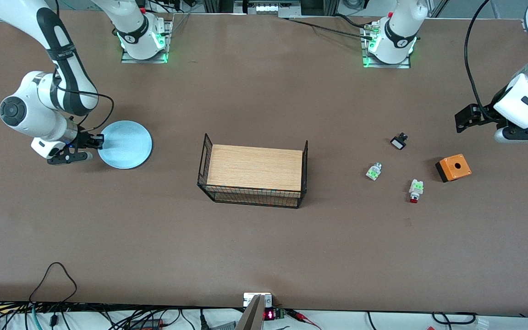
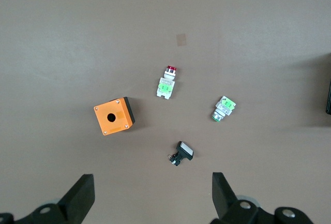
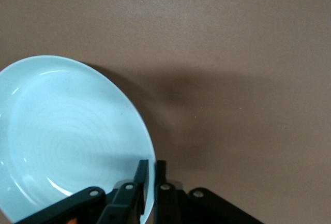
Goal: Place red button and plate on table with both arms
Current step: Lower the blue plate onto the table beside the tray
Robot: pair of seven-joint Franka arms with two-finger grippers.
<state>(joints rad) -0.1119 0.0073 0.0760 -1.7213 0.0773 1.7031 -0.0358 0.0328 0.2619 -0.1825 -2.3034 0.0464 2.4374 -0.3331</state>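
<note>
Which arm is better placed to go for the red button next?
Left. The left gripper hangs open over the table near the red button; the right gripper is shut on the plate rim.

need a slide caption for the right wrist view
Right gripper shut on the rim of the pale blue plate, which sits tilted over the bare brown table.

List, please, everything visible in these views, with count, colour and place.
plate: one, pale blue, toward the right arm's end of the table, rim pinched.
basket stand: one, black wire with wooden top, mid-table.
red button: one, white-beige, green and red, toward the left arm's end.
green-white part: one, beside it.
black-and-white part: one, farther from the front camera.
orange box: one, black base, nearby.
right gripper: fingers shut on the plate.
left gripper: open, above the small parts.
</note>
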